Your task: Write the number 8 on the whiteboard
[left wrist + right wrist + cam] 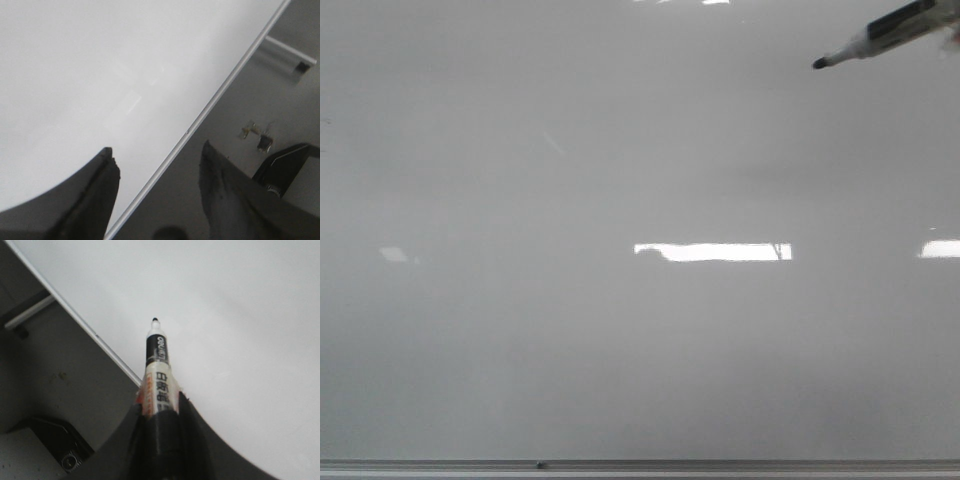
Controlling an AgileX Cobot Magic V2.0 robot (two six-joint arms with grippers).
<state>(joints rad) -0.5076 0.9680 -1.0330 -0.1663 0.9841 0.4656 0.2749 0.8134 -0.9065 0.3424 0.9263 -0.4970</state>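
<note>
- The whiteboard [620,350] fills the front view, with a grey bottom rail [640,465] along its lower edge; it serves as the landmark here.
- Left of the board's middle, no arm shows in the front view. The left gripper [157,160] appears only in its own wrist view, jaws spread apart and holding nothing, hanging over the board's rail [200,117]. I judge it is being kept out of the way, since writing needs one arm.
- At the board's middle there are only glare bars [712,252]; no number 8 is drawn anywhere visible, so the task's figure is not yet begun.
- At the board's upper right, the marker [875,35] slants in with its dark tip [820,63] pointing toward the board's centre.
- The right gripper [159,405] is clamped around the marker's barrel [159,385], leaving the nib [155,320] well ahead of the fingers, likely so the tip alone meets the surface. Whether the nib touches the board, I cannot tell.
</note>
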